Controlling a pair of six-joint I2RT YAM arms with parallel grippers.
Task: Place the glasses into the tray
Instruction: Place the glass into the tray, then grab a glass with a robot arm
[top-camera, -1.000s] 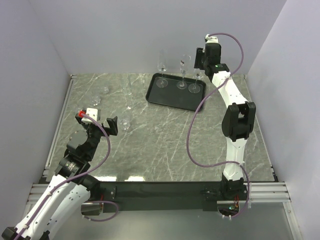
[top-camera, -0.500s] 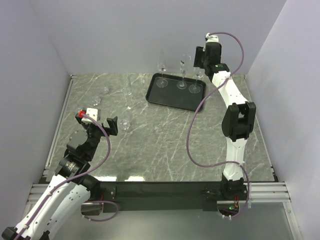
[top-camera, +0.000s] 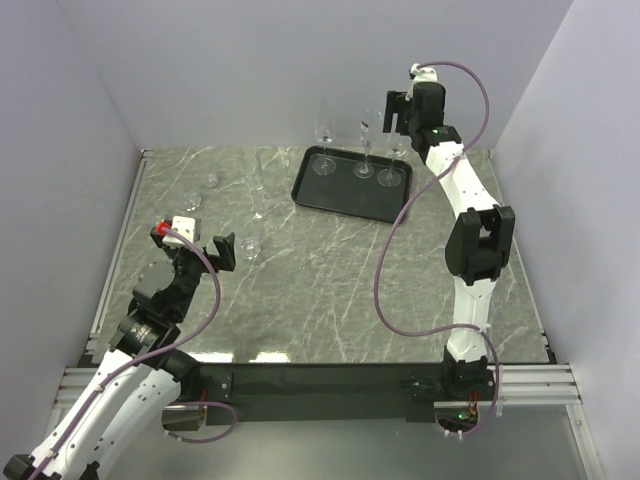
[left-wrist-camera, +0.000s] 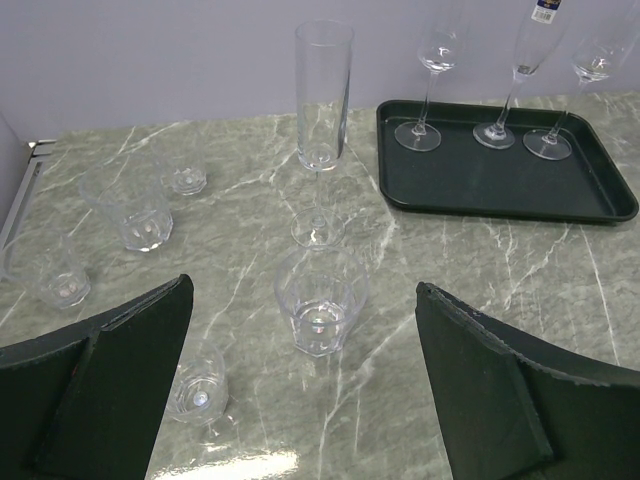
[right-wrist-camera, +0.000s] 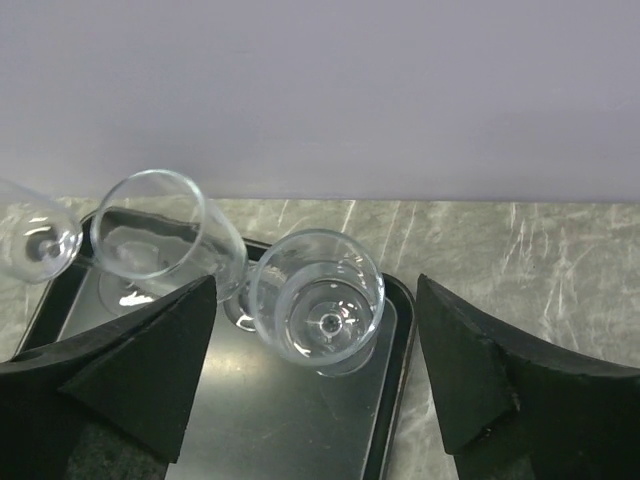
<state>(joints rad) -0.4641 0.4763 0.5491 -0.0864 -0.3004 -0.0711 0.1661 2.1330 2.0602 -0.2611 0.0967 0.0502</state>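
1. Well left of the tray (left-wrist-camera: 500, 192), three short glasses (left-wrist-camera: 135, 205) stand loose on the marble table (top-camera: 330, 290). A fourth, the small glass (left-wrist-camera: 198, 392), sits nearest my left arm, and I cannot tell whether it is upright or tipped.
2. The left gripper (left-wrist-camera: 302, 285) hovers left of the tray and nearer to me, fingers spread wide and holding nothing. A faceted tumbler (left-wrist-camera: 320, 300) stands just ahead of it, apart from both fingers.
3. Just behind that tumbler, towards the tray's left edge, stands a tall flute (left-wrist-camera: 322, 95), its foot close to the tumbler. If I drive forward too far before closing, the tumbler could slide into that foot, and I judge the top-heavy flute would go over. My left finger could also sweep the small glass on the way down.
4. Inside the tray, three stemmed glasses (left-wrist-camera: 493, 133) stand close together in a row along its far edge. Its near half is bare. By my count that is three in and six out.
5. The right gripper (right-wrist-camera: 315, 282) hangs above the tray's far right corner, fingers wide and gripping nothing, with a wine glass (right-wrist-camera: 318, 300) standing below between them. Any sideways drift while this low could clip its rim and tip it into the neighbouring glass (right-wrist-camera: 160, 235), then along the row. I want a straight lift first.
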